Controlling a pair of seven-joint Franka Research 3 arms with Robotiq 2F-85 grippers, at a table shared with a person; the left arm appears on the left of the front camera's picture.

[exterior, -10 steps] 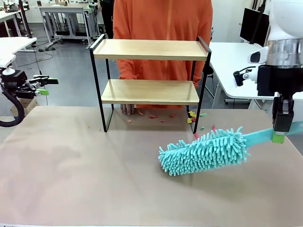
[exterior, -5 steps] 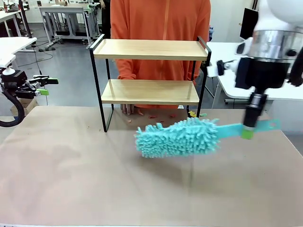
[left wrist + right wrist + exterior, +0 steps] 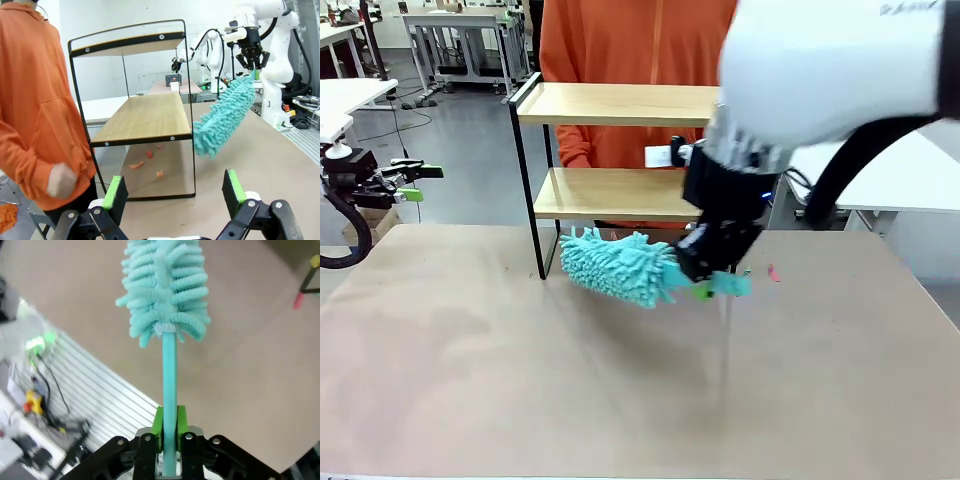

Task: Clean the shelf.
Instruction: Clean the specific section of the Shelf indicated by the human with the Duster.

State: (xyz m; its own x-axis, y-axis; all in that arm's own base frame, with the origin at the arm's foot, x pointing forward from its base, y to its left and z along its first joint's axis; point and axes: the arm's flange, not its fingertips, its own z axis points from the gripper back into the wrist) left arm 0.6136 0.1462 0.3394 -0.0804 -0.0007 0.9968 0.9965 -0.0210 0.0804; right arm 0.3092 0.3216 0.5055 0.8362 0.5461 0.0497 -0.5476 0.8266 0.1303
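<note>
The shelf (image 3: 620, 105) has pale, smooth wooden boards in a thin matt black metal frame. The duster (image 3: 615, 265) is shaggy turquoise cloth (its handle (image 3: 169, 370) smooth plastic). The table (image 3: 470, 380) looks matt, paper-like brown.

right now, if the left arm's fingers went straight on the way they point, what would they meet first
Probably the shelf, at its lower board; the duster hangs off to one side. Depth is unclear.
</note>
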